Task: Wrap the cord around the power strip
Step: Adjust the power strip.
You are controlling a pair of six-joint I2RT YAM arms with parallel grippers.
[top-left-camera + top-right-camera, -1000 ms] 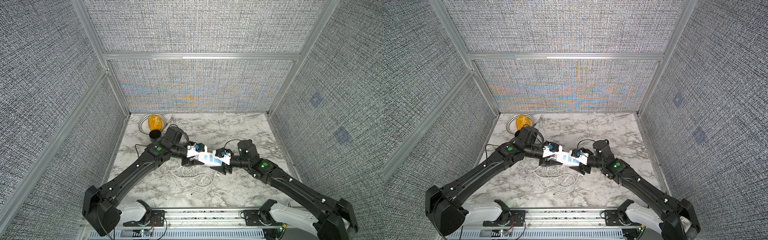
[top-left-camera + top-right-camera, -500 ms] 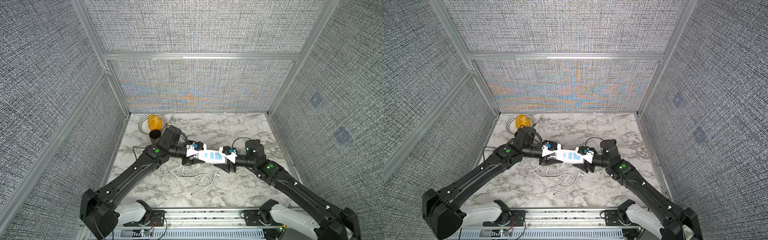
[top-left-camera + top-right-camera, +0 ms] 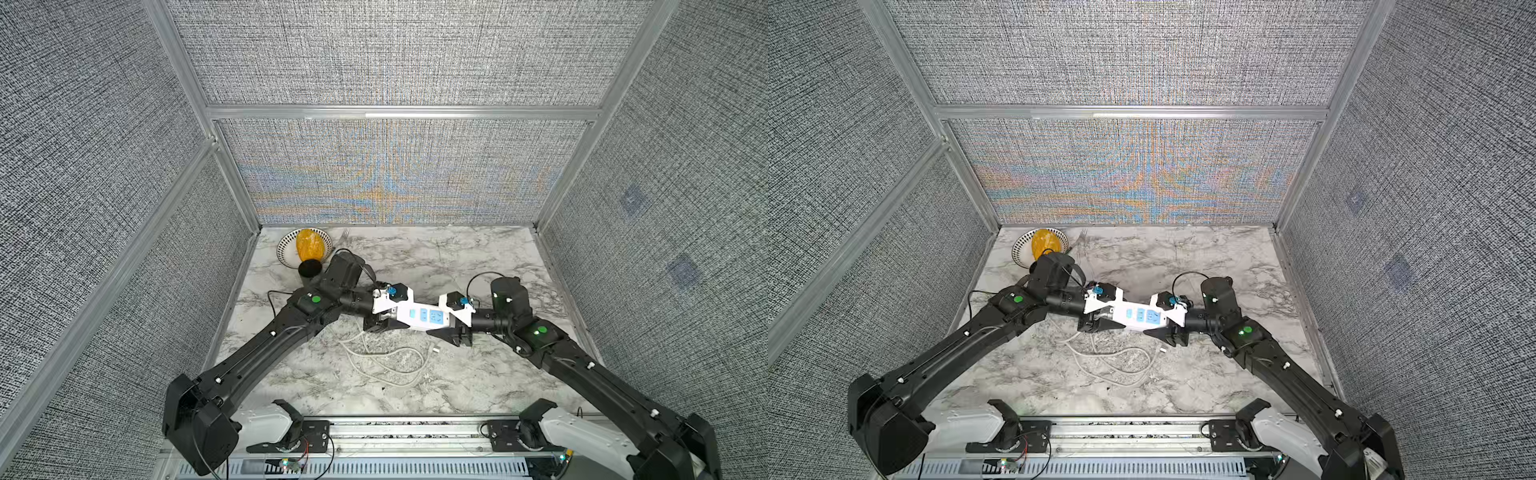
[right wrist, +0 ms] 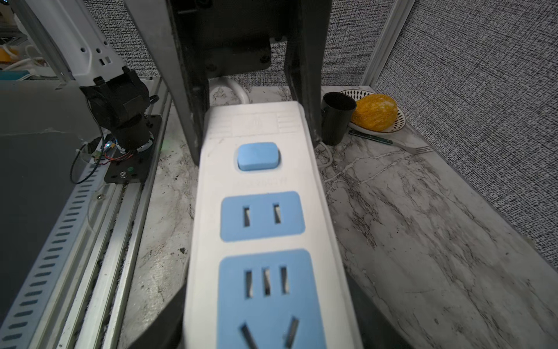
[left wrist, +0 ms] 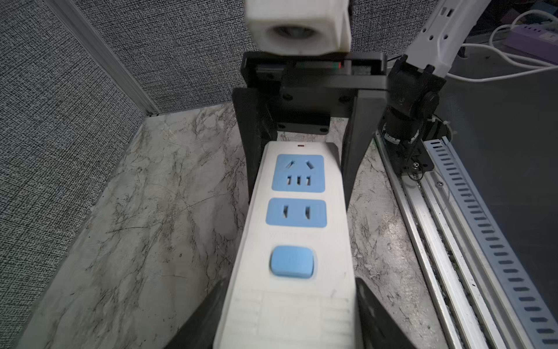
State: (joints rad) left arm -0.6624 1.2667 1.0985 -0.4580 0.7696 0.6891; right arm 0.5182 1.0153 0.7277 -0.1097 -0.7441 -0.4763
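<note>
The right tool (image 5: 300, 196) closes: a second ago its jaws stood wider around the socket end of the strip (image 3: 1142, 316), and now they press on its sides. Over that second the right arm (image 3: 540, 336) rises a little. Its wrist draws back, so a little more strip shows between it and the left tool (image 4: 253, 148).

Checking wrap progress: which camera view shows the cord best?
A top view: the cord lies in loops on the table, none wound on the power strip. The right wrist view catches only short bits; the left wrist view shows none.
</note>
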